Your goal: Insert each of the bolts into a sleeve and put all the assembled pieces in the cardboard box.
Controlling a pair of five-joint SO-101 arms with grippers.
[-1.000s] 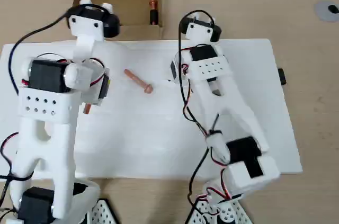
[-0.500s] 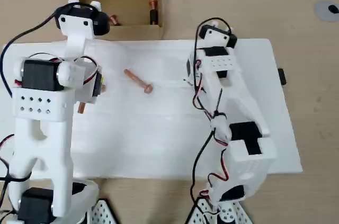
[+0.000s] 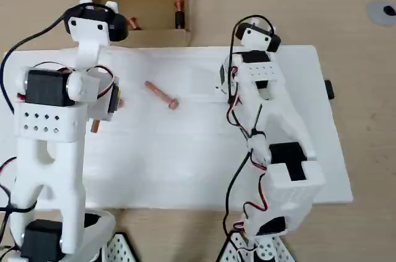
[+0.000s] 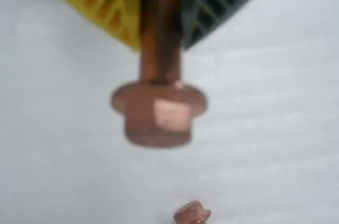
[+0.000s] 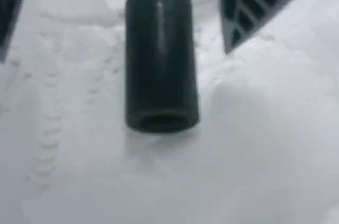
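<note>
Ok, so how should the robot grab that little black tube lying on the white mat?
Grip the black sleeve across its middle, coming down from above. It lies on its side on the white mat, so both long sides are free, and a grip there leaves its open end unblocked. The right gripper has its jaws open either side.

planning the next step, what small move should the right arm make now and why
Probably close the right hand on the black sleeve. The sleeve lies on the white mat between its open jaws, with a gap on each side, and the left hand grips a copper bolt by the shank, so a held sleeve seems to be what insertion needs.
</note>
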